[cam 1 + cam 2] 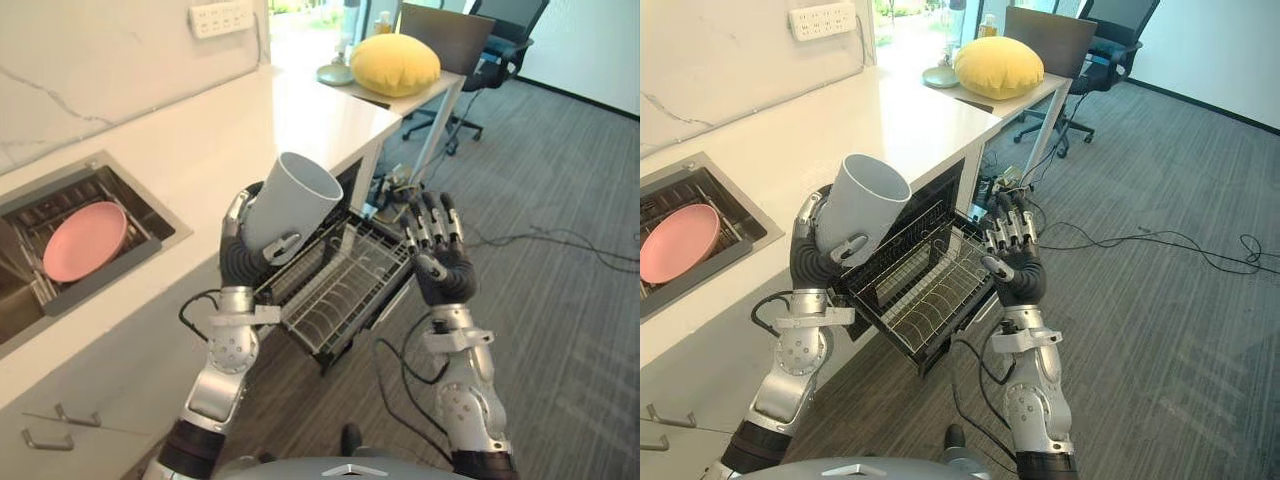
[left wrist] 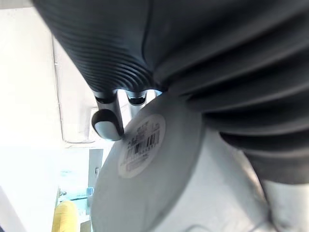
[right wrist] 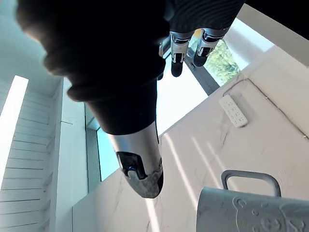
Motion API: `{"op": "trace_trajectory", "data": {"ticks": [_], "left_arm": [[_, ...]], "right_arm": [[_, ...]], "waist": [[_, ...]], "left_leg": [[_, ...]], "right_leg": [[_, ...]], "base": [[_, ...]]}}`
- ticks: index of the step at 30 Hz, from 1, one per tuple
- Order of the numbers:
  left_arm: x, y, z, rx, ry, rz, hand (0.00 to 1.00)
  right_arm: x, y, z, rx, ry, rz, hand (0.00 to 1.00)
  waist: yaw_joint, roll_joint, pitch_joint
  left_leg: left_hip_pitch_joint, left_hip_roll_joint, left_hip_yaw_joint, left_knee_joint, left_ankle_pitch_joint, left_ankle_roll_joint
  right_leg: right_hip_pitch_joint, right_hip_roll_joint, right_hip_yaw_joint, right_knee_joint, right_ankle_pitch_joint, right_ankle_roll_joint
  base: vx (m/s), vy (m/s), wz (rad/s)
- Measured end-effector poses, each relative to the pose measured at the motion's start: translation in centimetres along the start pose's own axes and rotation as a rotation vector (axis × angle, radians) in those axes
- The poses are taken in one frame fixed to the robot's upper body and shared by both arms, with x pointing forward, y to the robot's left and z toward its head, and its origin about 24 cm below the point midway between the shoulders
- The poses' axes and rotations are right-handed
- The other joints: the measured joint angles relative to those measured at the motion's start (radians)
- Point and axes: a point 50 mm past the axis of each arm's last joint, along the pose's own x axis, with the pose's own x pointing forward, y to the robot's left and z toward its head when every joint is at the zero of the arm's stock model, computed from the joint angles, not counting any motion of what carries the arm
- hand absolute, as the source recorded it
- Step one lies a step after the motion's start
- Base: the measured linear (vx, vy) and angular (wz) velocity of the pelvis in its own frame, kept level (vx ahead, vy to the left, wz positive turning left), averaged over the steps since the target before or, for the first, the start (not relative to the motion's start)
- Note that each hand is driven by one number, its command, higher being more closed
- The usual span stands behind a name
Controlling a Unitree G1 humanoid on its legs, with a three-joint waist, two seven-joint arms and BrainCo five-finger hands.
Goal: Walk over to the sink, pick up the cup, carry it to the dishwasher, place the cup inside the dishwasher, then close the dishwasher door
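My left hand (image 1: 243, 258) is shut on a pale grey cup (image 1: 287, 203), held tilted with its mouth up and to the right, above the left part of the pulled-out dishwasher rack (image 1: 340, 285). The cup's base with a barcode label (image 2: 140, 147) sits against that hand's fingers. The cup's side and handle (image 3: 251, 178) also appear past my right thumb. My right hand (image 1: 440, 260) is raised with straight fingers at the rack's right end, holding nothing. The wire rack (image 1: 925, 285) sticks out from under the white counter (image 1: 240, 130).
A sink (image 1: 70, 235) with a pink plate (image 1: 85, 240) lies in the counter to the left. A yellow cushion (image 1: 393, 64) rests on a table beyond, with an office chair (image 1: 495, 60) behind. Cables trail over the grey floor (image 1: 560, 250) on the right.
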Motion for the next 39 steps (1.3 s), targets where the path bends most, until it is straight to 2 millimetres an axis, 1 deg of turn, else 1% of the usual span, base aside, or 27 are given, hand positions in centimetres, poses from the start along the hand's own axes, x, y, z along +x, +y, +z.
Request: {"op": "trace_trajectory", "data": {"ticks": [4,8,10,14,17,22,28,33,39], "left_arm": [[-0.1,-0.3,0.0,0.045,-0.02,0.033,1.0],[-0.4,-0.6,-0.6,0.105,-0.01,0.07,1.0],[-0.7,-1.0,-1.0,0.154,-0.006,0.09,1.0],[-0.9,-1.3,-1.0,0.211,-0.029,0.111,1.0],[-1.1,-1.9,-0.8,0.238,-0.061,0.107,1.0],[-1.4,-2.6,-1.3,0.254,-0.051,0.08,1.0],[-1.5,-3.1,-1.6,0.277,-0.063,0.066,1.0],[-1.6,-3.5,-1.4,0.268,-0.07,0.053,1.0],[-1.6,-4.0,-1.4,0.276,-0.087,0.026,1.0]], "right_arm": [[0.7,1.2,-1.0,0.075,0.018,0.016,0.0],[0.9,1.7,-1.5,0.12,0.035,0.025,0.0],[1.0,2.3,-2.1,0.152,0.054,0.018,0.0],[1.2,3.1,-2.8,0.195,0.079,0.017,0.0],[1.6,3.9,-3.4,0.22,0.097,0.014,0.0],[1.6,5.0,-4.4,0.249,0.137,-0.003,0.0],[1.6,5.5,-5.0,0.236,0.179,-0.024,0.0],[2.3,6.2,-5.1,0.232,0.177,-0.002,0.0],[2.3,6.2,-5.3,0.23,0.199,-0.016,0.0]], "waist": [[-0.001,-0.003,-0.003],[0.003,-0.003,-0.01],[0.004,-0.004,-0.021],[0.003,-0.009,-0.03],[0.004,-0.011,-0.038],[0.005,-0.012,-0.055],[0.005,-0.014,-0.062],[0.005,-0.015,-0.063],[0.005,-0.016,-0.07]], "left_leg": [[0.002,-0.001,0.011,-0.005,0.0,0.0],[0.008,-0.003,0.012,-0.013,0.001,0.001],[0.008,-0.004,0.011,-0.015,0.001,0.001],[0.013,-0.004,0.012,-0.016,0.001,0.001],[0.015,-0.007,0.012,-0.022,0.005,0.003],[0.025,-0.017,0.013,-0.051,0.022,0.004],[0.046,-0.025,0.017,-0.083,0.035,0.005],[0.048,-0.027,0.019,-0.087,0.036,0.005],[0.053,-0.032,0.019,-0.108,0.048,0.008]], "right_leg": [[-0.006,0.0,0.011,0.001,0.002,0.001],[-0.003,0.0,0.011,0.001,0.002,0.002],[-0.004,0.0,0.011,0.001,0.002,0.002],[0.001,0.0,0.011,0.001,0.002,0.002],[0.0,-0.002,0.012,0.001,0.002,0.002],[-0.005,-0.005,0.014,0.001,0.002,0.003],[0.0,-0.008,0.015,0.001,0.002,0.003],[0.0,-0.009,0.016,0.001,0.002,0.004],[-0.004,-0.009,0.016,0.001,0.002,0.004]], "base": [[-0.02,-0.009,-0.08],[0.0,0.0,0.0],[0.0,0.0,0.0],[-0.02,-0.009,0.0],[-0.05,-0.017,0.0],[-0.04,-0.015,0.0],[-0.01,-0.002,-0.01],[0.0,0.0,0.0],[0.0,0.0,0.0]]}}
